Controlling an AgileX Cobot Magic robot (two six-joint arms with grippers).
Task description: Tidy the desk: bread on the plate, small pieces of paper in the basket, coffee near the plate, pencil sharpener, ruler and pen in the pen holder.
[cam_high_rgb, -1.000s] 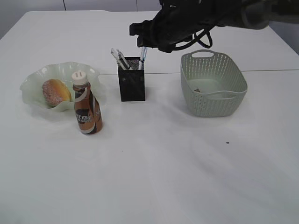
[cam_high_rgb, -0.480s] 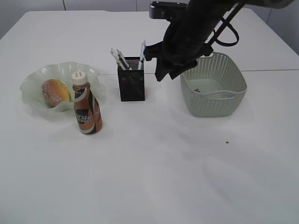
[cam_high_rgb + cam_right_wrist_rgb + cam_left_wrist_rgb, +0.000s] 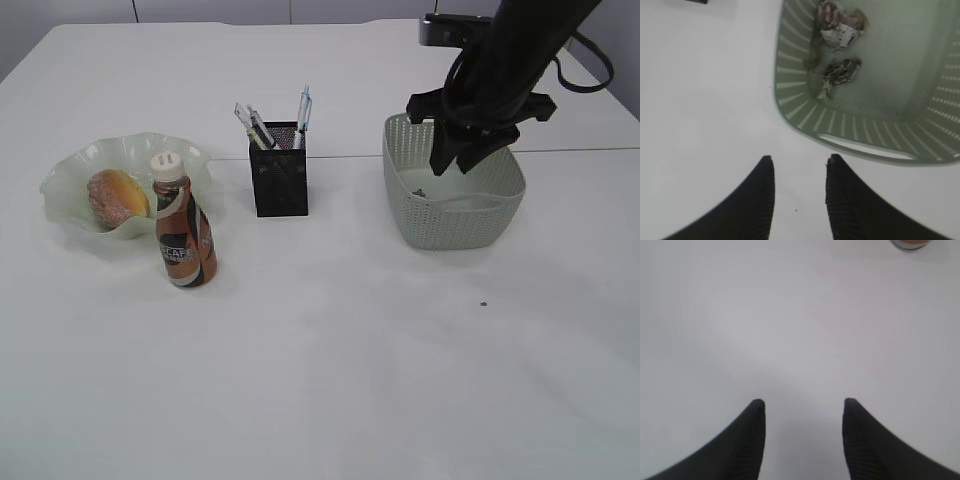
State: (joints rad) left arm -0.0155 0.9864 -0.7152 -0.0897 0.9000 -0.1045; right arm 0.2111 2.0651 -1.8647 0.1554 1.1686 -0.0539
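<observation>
exterior view: the black right arm, which half a second ago hung between the black mesh pen holder (image 3: pixel 279 183) and the pale green perforated plastic basket (image 3: pixel 455 217), has swung to the right and now hangs over the basket, its right gripper (image 3: pixel 453 160) pointing down just in front of the basket's near side. a second ago it was over the pen holder. the holder now stands clear of the arm, with a blue-and-white pen (image 3: pixel 302 107) and other slim items, too small to name, sticking up from it. on the left, the round brown bread roll (image 3: pixel 117 196) lies in the wavy-edged translucent green glass plate (image 3: pixel 66 176), and the brown coffee bottle with a white cap (image 3: pixel 183 225) stands upright just in front of the plate, overlapping its near rim. a small dark speck (image 3: pixel 483 305) lies on the white tabletop (image 3: pixel 330 370) near the basket's front. the arm hides part of the basket's far rim.

left wrist view: the left gripper (image 3: pixel 802 402) hovers over bare white tabletop, its two black fingers (image 3: pixel 751 430) spread apart with nothing between them. the edge of a round brown object (image 3: pixel 910 244) shows at the top edge.

right wrist view: the right gripper's two black fingers (image 3: pixel 762 192) are parted and empty, poised over tabletop just outside the basket's rim. crumpled small pieces of paper (image 3: pixel 840 27) lie on the basket floor.
</observation>
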